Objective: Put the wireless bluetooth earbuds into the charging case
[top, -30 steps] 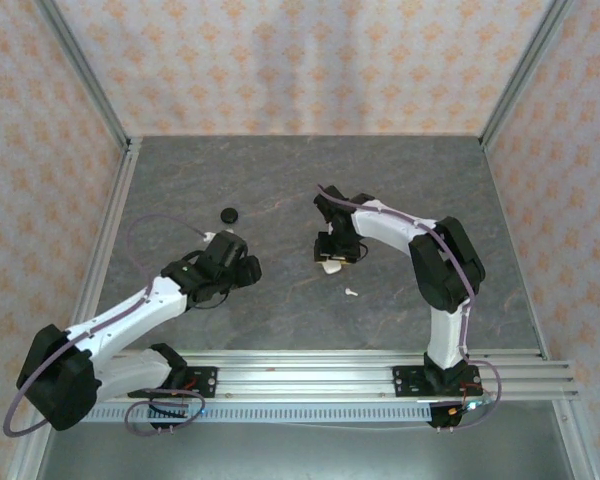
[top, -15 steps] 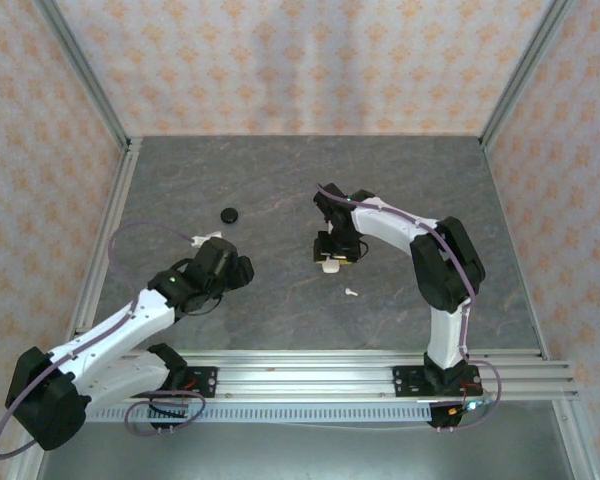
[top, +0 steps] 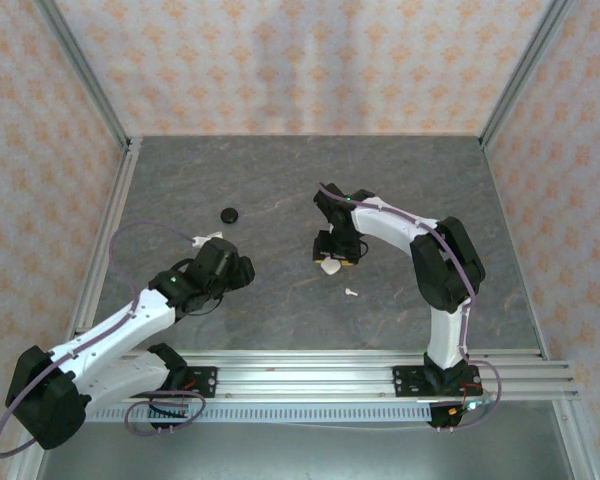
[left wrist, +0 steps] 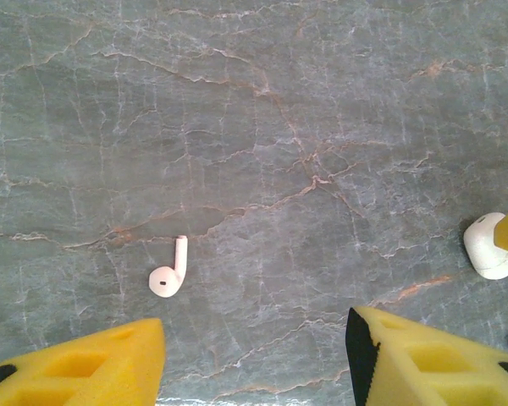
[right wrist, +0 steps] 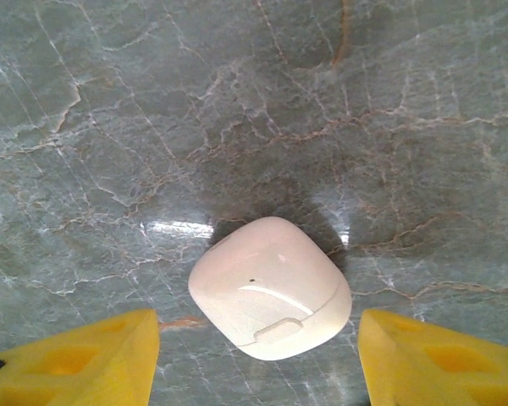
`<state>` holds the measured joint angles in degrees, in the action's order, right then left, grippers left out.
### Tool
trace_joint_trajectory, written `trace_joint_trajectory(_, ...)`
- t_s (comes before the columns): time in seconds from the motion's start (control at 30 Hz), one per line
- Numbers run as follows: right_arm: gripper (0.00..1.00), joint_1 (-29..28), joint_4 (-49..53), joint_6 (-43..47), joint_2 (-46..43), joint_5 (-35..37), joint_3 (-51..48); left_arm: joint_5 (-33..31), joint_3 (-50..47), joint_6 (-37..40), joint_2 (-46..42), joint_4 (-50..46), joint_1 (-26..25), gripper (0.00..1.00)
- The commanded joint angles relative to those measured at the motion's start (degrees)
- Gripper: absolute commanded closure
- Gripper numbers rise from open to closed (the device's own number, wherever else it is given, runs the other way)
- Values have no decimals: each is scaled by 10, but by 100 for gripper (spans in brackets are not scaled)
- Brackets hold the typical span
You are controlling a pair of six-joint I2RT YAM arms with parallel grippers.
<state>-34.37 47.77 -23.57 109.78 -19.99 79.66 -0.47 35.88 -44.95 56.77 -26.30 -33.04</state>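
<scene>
The charging case [right wrist: 269, 289] is a white rounded pebble, lid closed, lying on the grey marble table [top: 280, 180]. My right gripper [right wrist: 258, 359] stands open above it, one yellow finger on each side with a gap to the case. From above, the case [top: 330, 266] sits under the right gripper [top: 333, 256]. One earbud [left wrist: 169, 272] lies just ahead of my open, empty left gripper [left wrist: 254, 359], towards its left finger. A second earbud [top: 351, 293] lies near the case on its near side. The left wrist view also catches the case [left wrist: 489, 247] at its right edge.
A black round disc [top: 229, 214] lies on the table beyond the left gripper [top: 240, 272]. Patterned walls with metal posts close in the table on three sides. The arms' rail [top: 310, 378] runs along the near edge.
The left arm's elbow has swung down and to the left, and its gripper has pulled back slightly. The right gripper has stayed over the case.
</scene>
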Motion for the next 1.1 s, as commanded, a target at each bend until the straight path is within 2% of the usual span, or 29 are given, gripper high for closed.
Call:
trace_joint_trajectory(0.0,36,-5,-6,-4,3,5,0,-8,-1,10,4,-3,-5,41)
trace_joint_trajectory(0.23,38,-4,15,-5,2,29,7,-7,-12,8,-12,-5,-6,41)
trace_joint_trajectory(0.57,63,45,27,10,27,32,41,-8,-19,12,-21,-9,-6,41)
trace_joint_trajectory(0.73,74,62,41,36,76,28,76,-3,-21,10,-18,-1,-6,41)
trace_joint_trajectory(0.87,78,61,51,47,108,6,96,-8,-15,15,-24,-16,-5,41)
trace_joint_trajectory(1.07,81,44,43,48,112,-14,86,-20,-25,12,-41,-22,-5,41)
